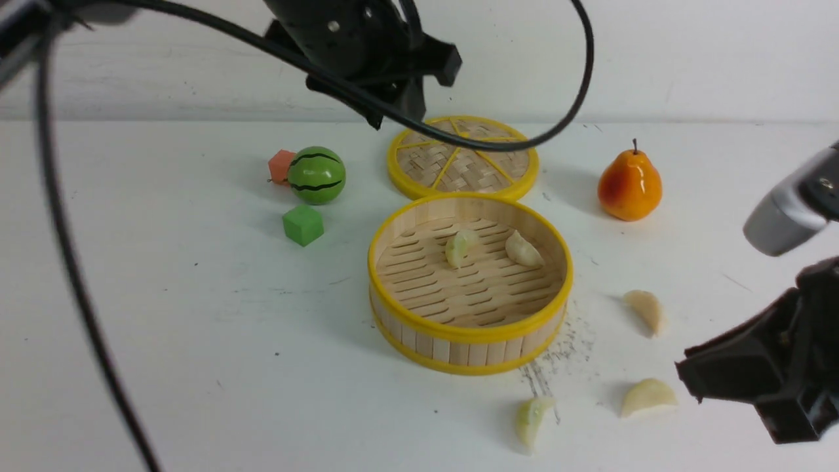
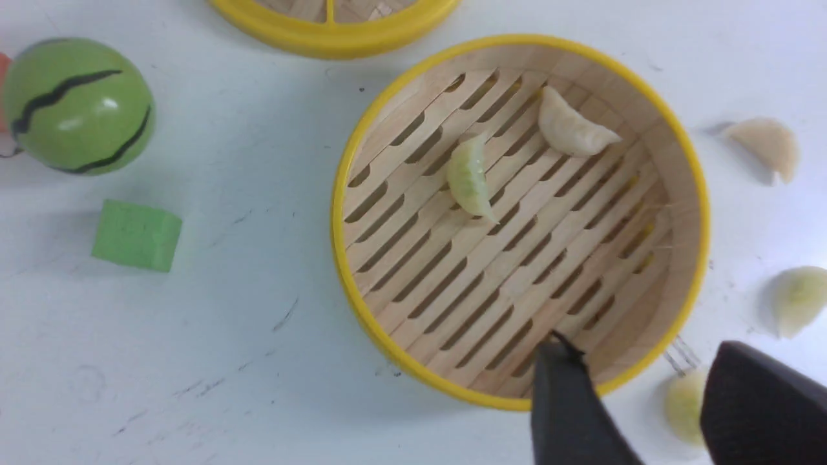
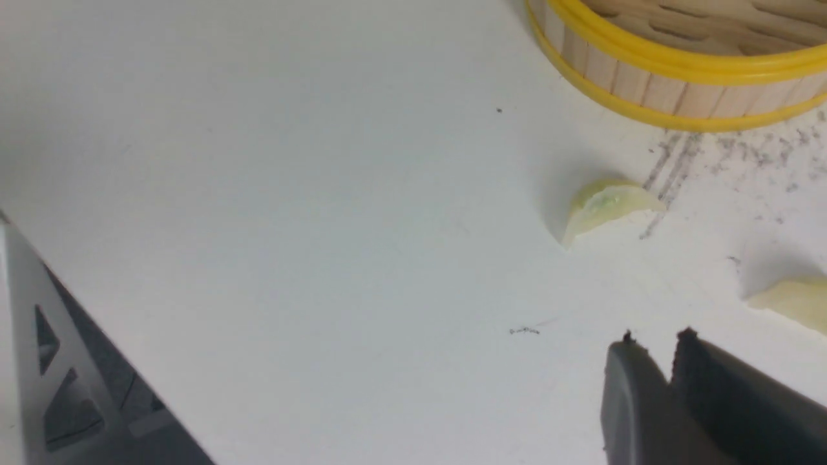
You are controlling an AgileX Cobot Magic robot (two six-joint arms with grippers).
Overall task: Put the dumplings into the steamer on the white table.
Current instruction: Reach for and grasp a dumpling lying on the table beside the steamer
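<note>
The round bamboo steamer (image 1: 419, 328) stands mid-table on the white table (image 1: 196, 341). Two dumplings lie on its slats, one greenish (image 1: 459, 248) and one cream (image 1: 523, 250). Three more dumplings rest on the table to its right and front: (image 1: 645, 309), (image 1: 647, 396), and a greenish one (image 1: 532, 419). My left arm (image 1: 367, 46) hangs high above the steamer. Its gripper (image 2: 643, 345) is open and empty. My right gripper (image 3: 657, 336) is shut on nothing, high over bare table near a greenish dumpling (image 3: 607, 203).
The woven yellow lid (image 1: 463, 157) lies flat behind the steamer. An orange pear (image 1: 629, 185) stands at back right. At back left are a green watermelon ball (image 1: 316, 174), a red-orange block (image 1: 280, 165) and a green cube (image 1: 303, 225). A black cable (image 1: 65, 262) hangs on the left.
</note>
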